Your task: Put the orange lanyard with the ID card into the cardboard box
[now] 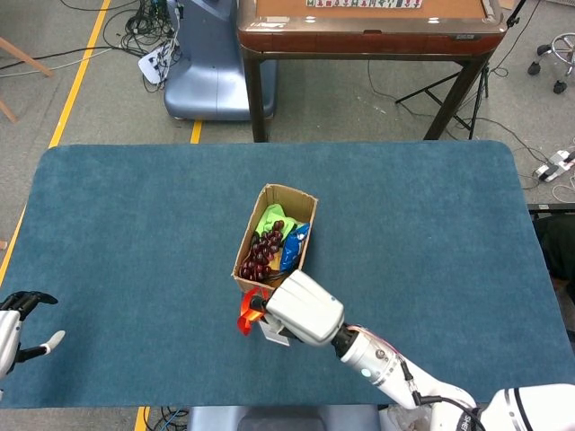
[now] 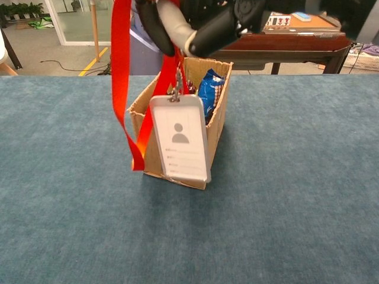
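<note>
— orange lanyard (image 2: 121, 71) and its id card (image 2: 179, 138) hang from our right hand (image 1: 303, 307), whose fingers (image 2: 177, 29) are hooked through the ribbon loop and clamped on it, just at the near end of the cardboard box (image 1: 305, 235).

— and which way does it lie from the opening?

— we see the strap dangling straight down under the hand, long axis vertical, card lowest. in the chest view it hangs in front of the box's near wall, not yet over the opening; we judge the move ahead is forward, along the box's length.

— which hand is nearer?

— the right, by far. our left hand (image 1: 20, 326) sits at the table's near left edge, well apart, fingers spread and holding nothing.

— materials?

— flat, glossy woven ribbon; a stiff clear card sleeve on a metal clip; worn, creased corrugated board. dark grapes (image 1: 260, 251), a blue packet (image 1: 292, 247) and something green (image 1: 269, 217) already fill the narrow box on the napped blue table (image 1: 431, 233).
</note>
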`<state>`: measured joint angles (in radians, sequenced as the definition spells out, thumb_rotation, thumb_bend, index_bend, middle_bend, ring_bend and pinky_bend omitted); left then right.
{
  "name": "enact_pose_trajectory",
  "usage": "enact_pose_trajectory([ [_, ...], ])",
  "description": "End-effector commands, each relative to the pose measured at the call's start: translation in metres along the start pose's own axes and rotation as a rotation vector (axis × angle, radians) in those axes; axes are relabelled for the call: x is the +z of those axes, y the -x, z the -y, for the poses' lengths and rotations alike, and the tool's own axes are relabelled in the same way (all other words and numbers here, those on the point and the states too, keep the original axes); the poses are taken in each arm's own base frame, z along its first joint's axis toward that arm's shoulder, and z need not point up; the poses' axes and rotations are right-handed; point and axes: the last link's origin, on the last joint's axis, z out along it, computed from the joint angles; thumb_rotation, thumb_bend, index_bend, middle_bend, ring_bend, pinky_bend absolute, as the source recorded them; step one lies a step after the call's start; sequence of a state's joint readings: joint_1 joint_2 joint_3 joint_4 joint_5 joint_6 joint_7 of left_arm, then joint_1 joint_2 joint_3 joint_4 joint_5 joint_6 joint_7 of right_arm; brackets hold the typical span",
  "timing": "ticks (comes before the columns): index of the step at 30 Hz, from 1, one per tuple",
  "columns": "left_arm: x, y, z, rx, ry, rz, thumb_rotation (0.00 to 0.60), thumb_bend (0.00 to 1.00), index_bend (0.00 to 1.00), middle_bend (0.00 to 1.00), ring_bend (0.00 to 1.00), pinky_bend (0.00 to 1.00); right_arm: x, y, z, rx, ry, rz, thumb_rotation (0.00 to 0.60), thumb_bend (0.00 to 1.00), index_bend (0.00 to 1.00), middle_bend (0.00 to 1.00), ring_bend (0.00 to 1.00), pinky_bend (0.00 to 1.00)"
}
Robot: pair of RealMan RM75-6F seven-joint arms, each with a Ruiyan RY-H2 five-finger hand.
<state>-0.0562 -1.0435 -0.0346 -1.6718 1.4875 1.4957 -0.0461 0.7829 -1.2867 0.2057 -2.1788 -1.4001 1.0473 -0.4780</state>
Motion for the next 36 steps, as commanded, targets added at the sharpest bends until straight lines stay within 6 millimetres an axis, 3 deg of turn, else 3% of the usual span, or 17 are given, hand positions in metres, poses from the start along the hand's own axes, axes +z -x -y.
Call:
enact_pose_trajectory([
  [1, 0.0, 0.0, 0.0, 0.0, 0.0, 0.0, 0.6, 0.16, 0.4, 0.39, 0.28, 0.42, 0.006, -0.005, -0.006, 0.033, 0.016, -0.038, 0.6, 0.85, 0.71, 1.0, 1.0, 1.0],
  [19, 0.0, 0.001, 0.001, -0.001, -0.005, 0.002, 0.6, 0.16, 0.4, 0.39, 0.28, 0.42, 0.027, -0.028, -0.042, 0.11, 0.101, -0.181, 0.6, 0.86, 0.71, 1.0, 1.0, 1.0],
  [36, 0.0, -0.001, 0.002, -0.011, -0.01, 0.0, 0.6, 0.16, 0.4, 0.39, 0.28, 0.42, 0.051, 0.002, -0.064, 0.071, 0.176, -0.15, 0.6, 0.85, 0.71, 1.0, 1.0, 1.0],
])
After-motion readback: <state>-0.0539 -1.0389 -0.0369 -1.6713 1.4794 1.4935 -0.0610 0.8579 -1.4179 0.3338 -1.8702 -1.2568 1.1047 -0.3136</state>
